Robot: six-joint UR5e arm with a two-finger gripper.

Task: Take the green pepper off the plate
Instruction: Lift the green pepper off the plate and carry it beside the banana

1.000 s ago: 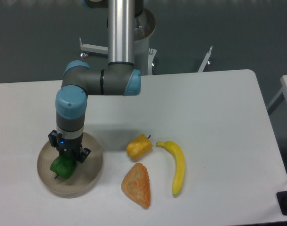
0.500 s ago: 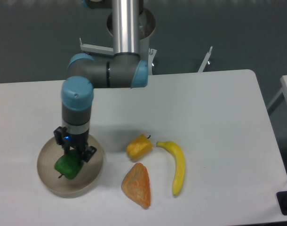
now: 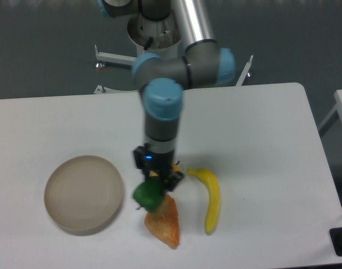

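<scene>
The green pepper (image 3: 148,195) hangs in the air with my gripper (image 3: 154,182) shut on it, to the right of the plate (image 3: 84,194) and just above the orange wedge. The plate is round, beige-grey and holds nothing. The arm reaches down from the back, and its wrist hides the top of the pepper.
An orange wedge-shaped toy (image 3: 164,222) lies right under the pepper. A yellow banana (image 3: 211,199) lies to the right of it. The yellow-orange pepper is almost wholly hidden behind my gripper. The table's right edge (image 3: 322,157) is far off.
The arm has lifted the green pepper out of the plate and carried it right, to above the orange wedge. The plate now holds nothing.
</scene>
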